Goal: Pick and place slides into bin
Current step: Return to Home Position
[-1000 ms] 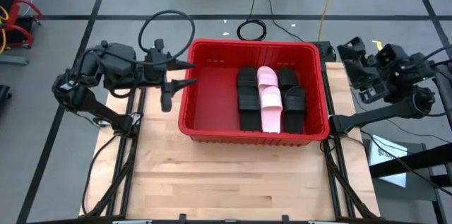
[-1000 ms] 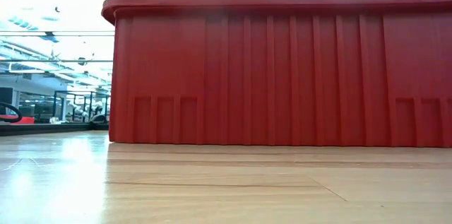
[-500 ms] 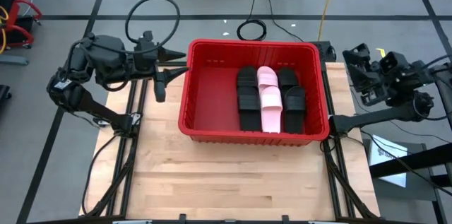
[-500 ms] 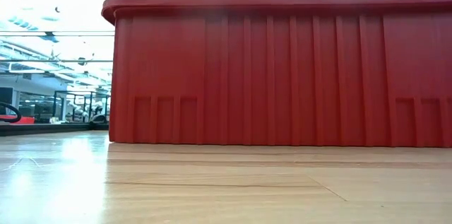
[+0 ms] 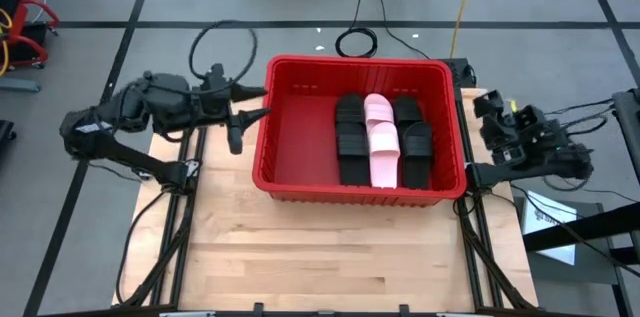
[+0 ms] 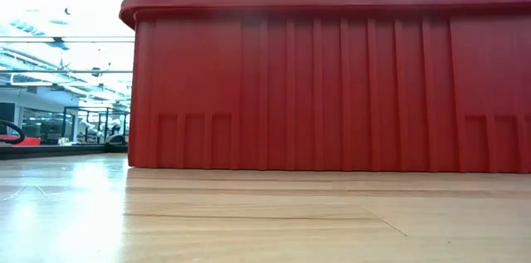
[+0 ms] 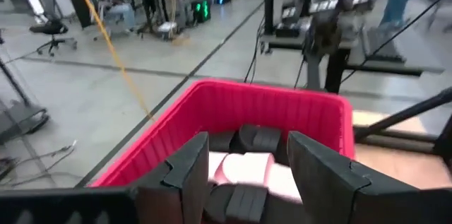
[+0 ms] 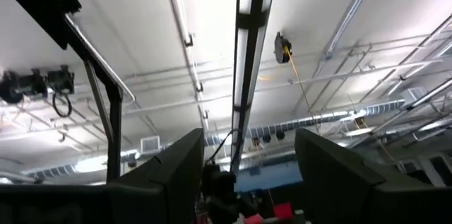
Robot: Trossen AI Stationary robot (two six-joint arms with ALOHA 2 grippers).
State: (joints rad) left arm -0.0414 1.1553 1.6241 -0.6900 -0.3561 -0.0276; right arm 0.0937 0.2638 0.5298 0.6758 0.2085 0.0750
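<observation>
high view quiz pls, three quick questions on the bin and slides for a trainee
1. True or false: all the slides in view lie inside the bin.
2. The pink slides lie: A) between black slides; B) against the bin's left wall; C) alone in the bin.
3. Fill in: the left hand, just outside the bin's left wall, has its fingers ___ (open or shut).

Key: 1 true; 2 A; 3 open.
</observation>
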